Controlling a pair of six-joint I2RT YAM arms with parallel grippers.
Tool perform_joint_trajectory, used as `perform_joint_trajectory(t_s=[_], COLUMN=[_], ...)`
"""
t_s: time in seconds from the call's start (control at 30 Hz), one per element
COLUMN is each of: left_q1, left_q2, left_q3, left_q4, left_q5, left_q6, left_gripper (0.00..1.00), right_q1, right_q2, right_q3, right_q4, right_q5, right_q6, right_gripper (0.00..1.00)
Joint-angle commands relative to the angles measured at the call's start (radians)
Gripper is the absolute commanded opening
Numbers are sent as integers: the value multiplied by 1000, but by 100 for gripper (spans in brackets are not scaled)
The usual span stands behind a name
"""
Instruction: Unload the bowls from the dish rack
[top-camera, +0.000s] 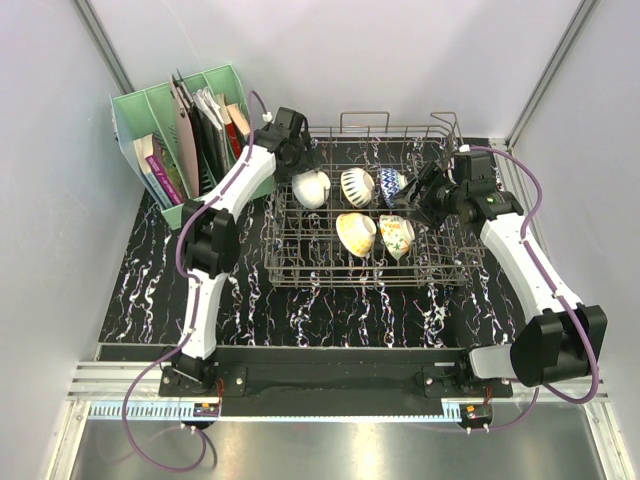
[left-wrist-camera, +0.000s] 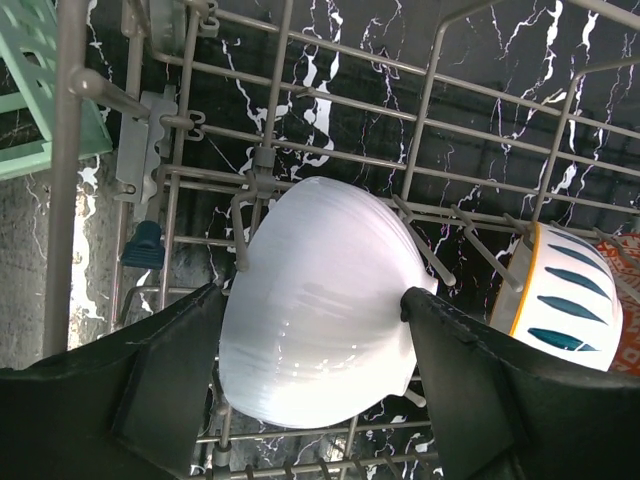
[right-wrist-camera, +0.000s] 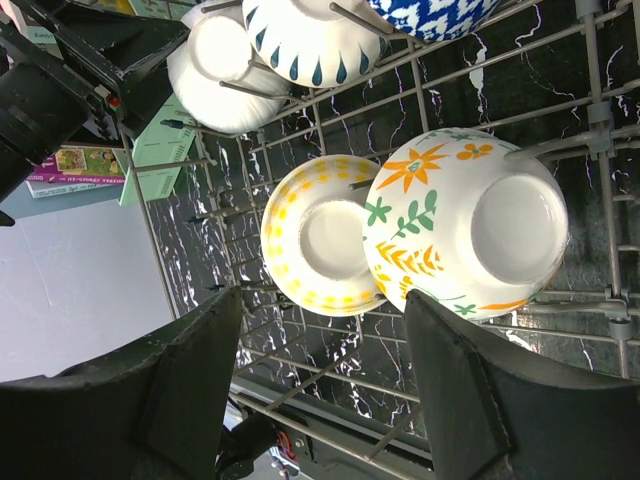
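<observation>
Black marbled worktop (top-camera: 150, 290) carries a grey wire dish rack (top-camera: 370, 283). Five bowls (top-camera: 355, 233) stand on edge, feet pointing right. Left tool (left-wrist-camera: 312, 297) is spread wide around the white bowl (top-camera: 311, 188); right tool (right-wrist-camera: 322, 298) is wide, empty.

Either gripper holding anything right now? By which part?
Right gripper: nothing, open. Left gripper straddles the cream-white bowl's sides in the dish rack; grip unclear.

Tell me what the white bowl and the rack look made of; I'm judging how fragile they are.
White bowl: probably glazed ceramic; smooth, glossy, with soft highlights. Rack: looks like grey metal wire with a dull finish; thin rods joined in a grid.
</observation>
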Motion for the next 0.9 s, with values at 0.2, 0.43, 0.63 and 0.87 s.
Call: perform_joint_trajectory(t_s=[0.2, 0.43, 0.63, 0.87], left_q1=[24, 27, 27, 30], left_q2=[-48, -103, -100, -102], left_q3=[-150, -207, -178, -166], left_q4=[-81, -40, -8, 28], left_q5=[70, 200, 272, 410], left_q6=[21, -8, 4, 44], left_gripper=[77, 58, 53, 66], right_q1=[-7, -7, -7, -8], right_q2=[17, 28, 32, 41], right_q3=[34, 32, 32, 45], right_q4=[27, 34, 36, 36], right_q5=[-17, -21, -17, -7], right_q6=[-3, 5, 9, 12], right_gripper=[74, 74, 73, 73])
